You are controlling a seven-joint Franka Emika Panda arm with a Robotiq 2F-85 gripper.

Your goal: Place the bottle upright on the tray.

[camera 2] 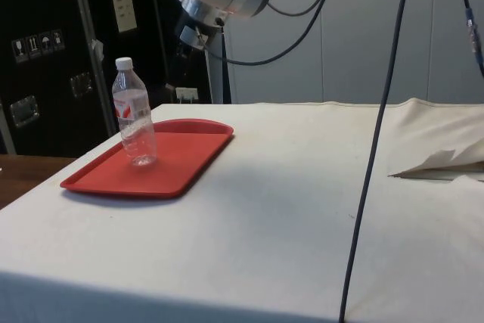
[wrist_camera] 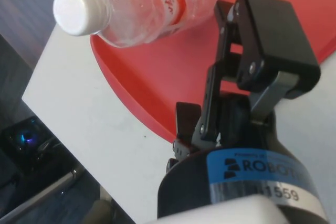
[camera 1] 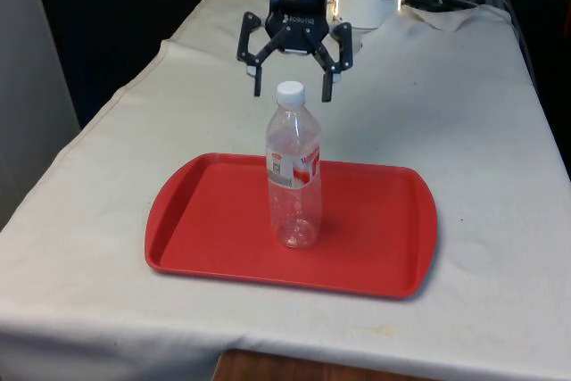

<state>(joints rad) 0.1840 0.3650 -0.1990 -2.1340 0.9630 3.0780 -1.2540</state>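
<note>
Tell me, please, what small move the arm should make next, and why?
Probably lift straight up and withdraw. The clear plastic bottle with a white cap already stands upright on the red plastic tray, and the open black gripper hangs behind the bottle, not touching it.

bottle (wrist_camera: 142, 3) base cut off | tray (wrist_camera: 157, 77) partly behind claw (wrist_camera: 231, 77)

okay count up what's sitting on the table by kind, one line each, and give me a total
Bottle, clear plastic with a white cap, standing upright: 1
Tray, red, under the bottle: 1
Total: 2
The gripper hangs open behind the bottle and is not counted.
</note>
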